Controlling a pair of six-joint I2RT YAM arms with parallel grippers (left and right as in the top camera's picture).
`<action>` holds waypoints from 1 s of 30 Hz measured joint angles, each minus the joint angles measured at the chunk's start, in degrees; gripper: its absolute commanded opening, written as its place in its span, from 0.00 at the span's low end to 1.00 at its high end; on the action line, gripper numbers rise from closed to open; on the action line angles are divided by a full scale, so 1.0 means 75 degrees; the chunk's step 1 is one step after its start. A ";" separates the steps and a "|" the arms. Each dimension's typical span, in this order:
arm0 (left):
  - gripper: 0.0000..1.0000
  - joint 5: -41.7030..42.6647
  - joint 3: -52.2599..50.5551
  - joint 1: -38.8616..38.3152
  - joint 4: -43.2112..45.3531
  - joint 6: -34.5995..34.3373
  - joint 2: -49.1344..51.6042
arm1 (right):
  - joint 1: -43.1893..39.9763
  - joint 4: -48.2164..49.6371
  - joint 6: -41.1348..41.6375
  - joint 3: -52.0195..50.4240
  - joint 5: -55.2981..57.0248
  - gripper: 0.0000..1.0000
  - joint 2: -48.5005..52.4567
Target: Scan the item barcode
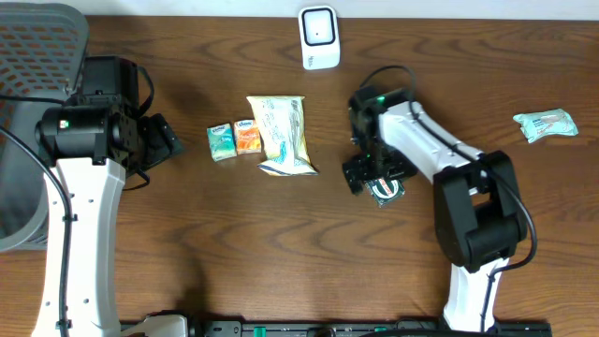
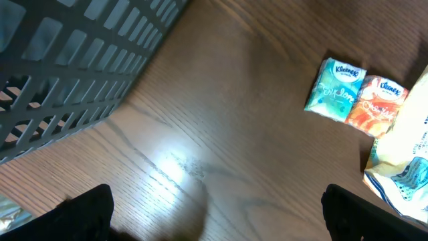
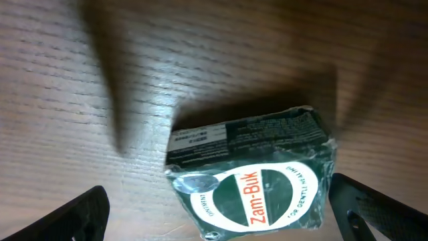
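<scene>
Overhead straight down; 2 wrist views near table [image 1: 281, 243]

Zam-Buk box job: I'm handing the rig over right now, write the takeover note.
Left claw: open, empty, over bare table near the basket.
Right claw: open, straddling the Zam-Buk box, not gripping it.
The box lies on the table, well apart from the white scanner at the far edge.
Done: nothing shows a scan yet.
Left: probably grasp the box and present its barcode to the scanner.
</scene>
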 measured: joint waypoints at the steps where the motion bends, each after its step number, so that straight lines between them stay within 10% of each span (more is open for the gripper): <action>1: 0.98 0.0000 0.0000 0.0000 0.0000 0.0000 0.0000 | 0.0099 0.0026 0.0064 0.0000 0.0111 0.87 0.0000; 30: 0.98 0.0000 0.0000 0.0000 0.0003 0.0000 0.0000 | 0.0268 0.0256 0.0717 -0.0554 0.0676 0.90 -0.0023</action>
